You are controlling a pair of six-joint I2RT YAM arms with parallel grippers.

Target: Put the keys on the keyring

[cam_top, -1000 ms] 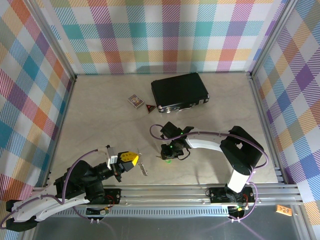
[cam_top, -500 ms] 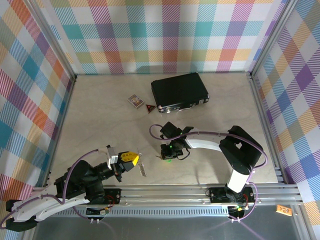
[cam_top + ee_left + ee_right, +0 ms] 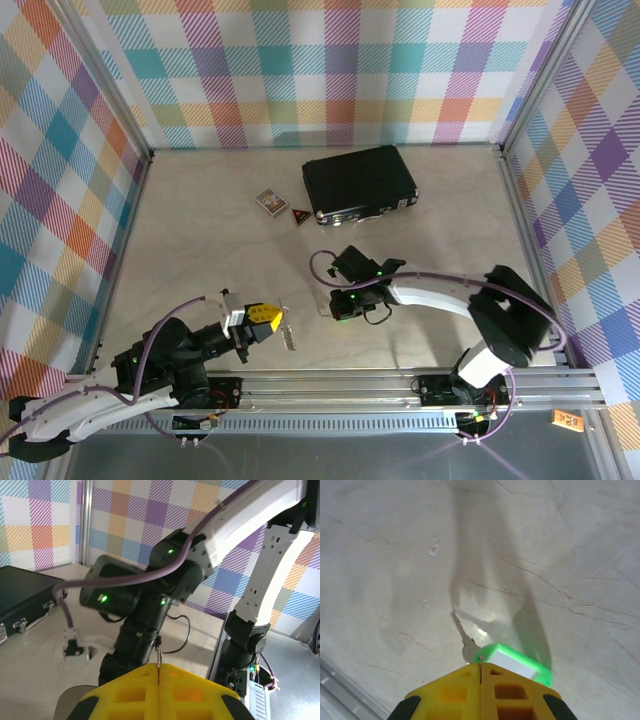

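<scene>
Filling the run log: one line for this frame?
left fingers shut on silvery oval metal keyring | right fingers shut on green-headed silver key | key apart from keyring, not yet threaded

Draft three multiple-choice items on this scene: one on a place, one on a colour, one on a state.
1. Where does the black case lie?
A. by the arm bases
B. on the far part of the table
C. against the left wall

2. What colour is the head of the key?
A. green
B. red
C. blue

3. How is the right pincer?
A. open above the table
B. shut on nothing
C. shut on the key's head

Answers:
1 B, the top view puts it at the far end.
2 A, the right wrist view shows bright green.
3 C, the yellow fingers meet around the head.
</scene>
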